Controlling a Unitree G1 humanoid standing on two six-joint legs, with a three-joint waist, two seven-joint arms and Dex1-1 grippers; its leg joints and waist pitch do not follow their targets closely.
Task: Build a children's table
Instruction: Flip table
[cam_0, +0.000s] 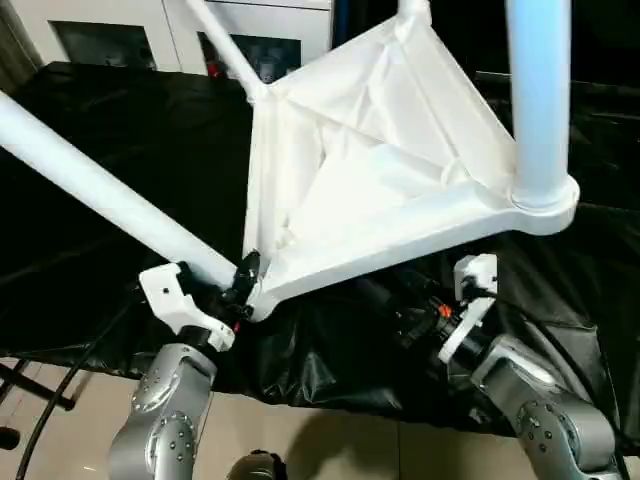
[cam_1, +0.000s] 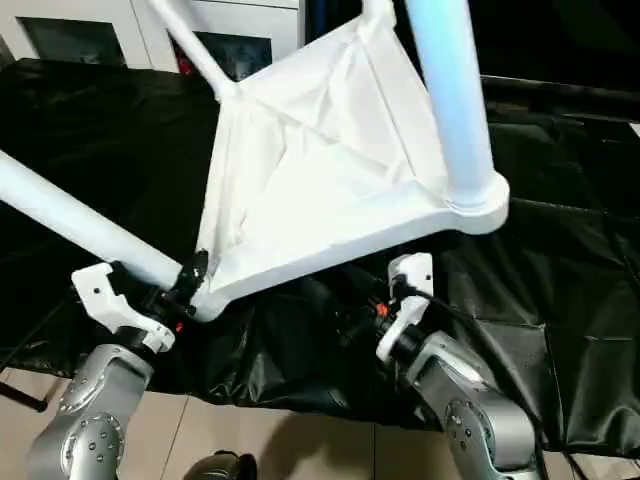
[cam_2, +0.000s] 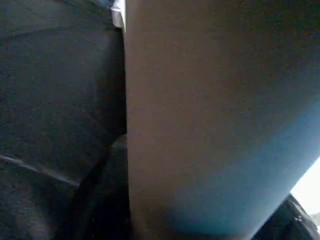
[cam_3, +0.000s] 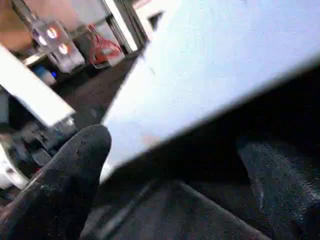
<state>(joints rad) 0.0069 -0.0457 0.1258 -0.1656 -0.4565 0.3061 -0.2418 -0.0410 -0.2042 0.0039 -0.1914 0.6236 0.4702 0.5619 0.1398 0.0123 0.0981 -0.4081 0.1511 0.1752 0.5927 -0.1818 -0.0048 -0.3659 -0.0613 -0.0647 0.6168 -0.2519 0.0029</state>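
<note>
The children's table (cam_0: 370, 170) lies upside down and tilted on the black-covered bench, its white underside facing me. One leg (cam_0: 100, 195) runs out to the left from the near corner socket. A second leg (cam_0: 540, 100) rises from the right corner, and a third (cam_0: 220, 45) stands at the back. My left gripper (cam_0: 243, 278) is shut on the left leg right at its socket; that leg (cam_2: 215, 120) looms close in the left wrist view. My right gripper (cam_0: 415, 310) sits under the near rim, open. Its fingers (cam_3: 65, 180) are spread wide below the rim (cam_3: 210, 75).
Black sheeting (cam_0: 120, 130) covers the bench and hangs over its front edge. A white cabinet (cam_0: 150, 30) stands behind, with a red object (cam_0: 213, 68) in an opening. Beige floor (cam_0: 330, 450) shows below, and a black cable (cam_0: 60, 390) hangs at the left.
</note>
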